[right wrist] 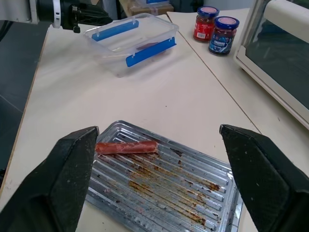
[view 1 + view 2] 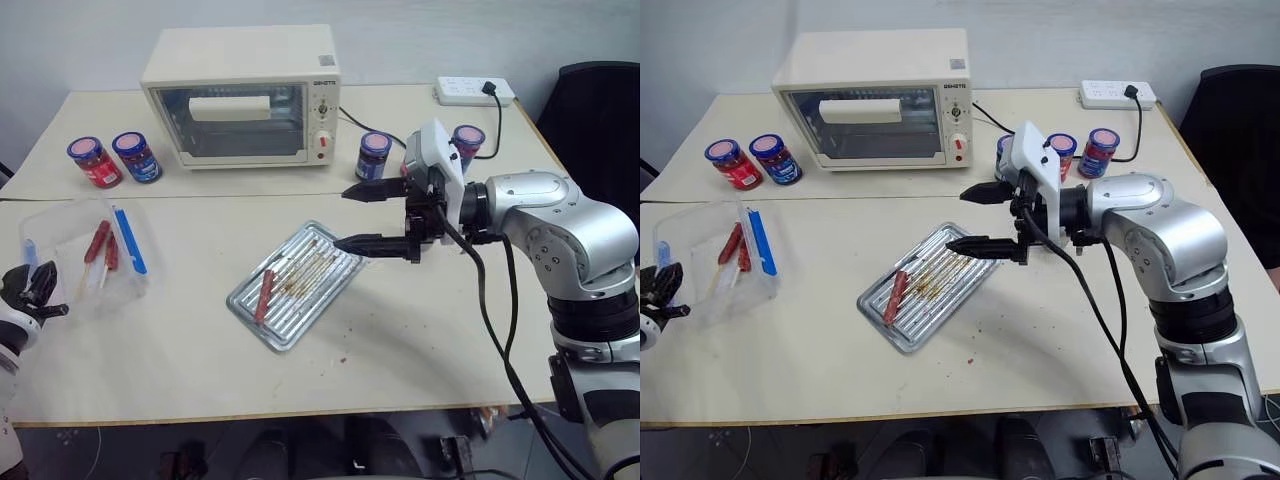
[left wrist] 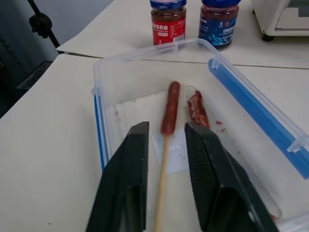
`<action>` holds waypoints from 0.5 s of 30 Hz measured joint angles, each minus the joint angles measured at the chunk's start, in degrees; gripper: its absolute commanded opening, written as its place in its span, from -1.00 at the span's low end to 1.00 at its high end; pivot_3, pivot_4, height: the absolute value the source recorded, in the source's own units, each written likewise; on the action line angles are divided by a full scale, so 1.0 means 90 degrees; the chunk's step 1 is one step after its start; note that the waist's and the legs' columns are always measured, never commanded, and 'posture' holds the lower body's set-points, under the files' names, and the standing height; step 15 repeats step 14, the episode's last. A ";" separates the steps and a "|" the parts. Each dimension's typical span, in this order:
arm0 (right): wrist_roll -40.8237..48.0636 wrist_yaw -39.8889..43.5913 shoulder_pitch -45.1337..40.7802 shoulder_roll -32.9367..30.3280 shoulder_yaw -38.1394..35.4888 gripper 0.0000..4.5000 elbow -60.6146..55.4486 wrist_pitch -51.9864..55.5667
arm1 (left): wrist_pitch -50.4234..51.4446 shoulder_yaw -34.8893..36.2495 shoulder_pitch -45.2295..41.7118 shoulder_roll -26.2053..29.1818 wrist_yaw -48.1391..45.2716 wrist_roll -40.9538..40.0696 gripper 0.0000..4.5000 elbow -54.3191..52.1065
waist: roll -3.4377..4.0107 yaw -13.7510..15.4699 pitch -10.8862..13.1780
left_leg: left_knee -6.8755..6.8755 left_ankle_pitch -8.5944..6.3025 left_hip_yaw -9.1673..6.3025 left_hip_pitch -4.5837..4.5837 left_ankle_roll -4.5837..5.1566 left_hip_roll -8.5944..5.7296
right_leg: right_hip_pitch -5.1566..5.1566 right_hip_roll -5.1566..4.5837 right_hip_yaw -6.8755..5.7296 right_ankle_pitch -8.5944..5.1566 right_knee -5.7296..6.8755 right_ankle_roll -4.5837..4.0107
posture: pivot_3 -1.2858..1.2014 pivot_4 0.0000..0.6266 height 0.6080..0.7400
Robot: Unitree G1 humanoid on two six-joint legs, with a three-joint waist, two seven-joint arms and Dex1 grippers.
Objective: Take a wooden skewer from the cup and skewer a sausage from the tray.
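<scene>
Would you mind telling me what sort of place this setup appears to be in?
Probably a lab or office room set up as a mock kitchen: a toaster oven and lidded jars stand on plain pale tables, with a power strip at the back and a greasy tray in front.

The right gripper [image 2: 375,218] hangs over the far right end of the small ribbed silver metal tray [image 2: 325,290], and one thin dark-red sausage [image 2: 264,295] lies in the tray's near left part, down and to the left of that gripper. The cream toaster oven [image 2: 243,95] stands behind and to its left, two lidded jars [image 2: 112,159] further left. At the table's left edge the left gripper [image 3: 166,181] sits just before the clear plastic container [image 3: 126,57], a skewered sausage [image 3: 170,113] on a thin pale wooden skewer [image 3: 161,186] lying inside between its fingers.
</scene>
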 measured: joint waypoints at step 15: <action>0.0047 0.0103 0.0200 -0.0301 -0.0049 1.00 -0.0114 -0.0009 | 0.0804 0.1513 0.0983 0.0416 -0.0633 -0.0894 0.01 -0.0667 | -0.0003 0.0043 -0.0001 | -0.0009 0.0001 -0.0002 0.0006 -0.0002 0.0000 | 0.0005 -0.0003 0.0000 0.0000 -0.0005 -0.0001 | 0.03 -1.00 1.00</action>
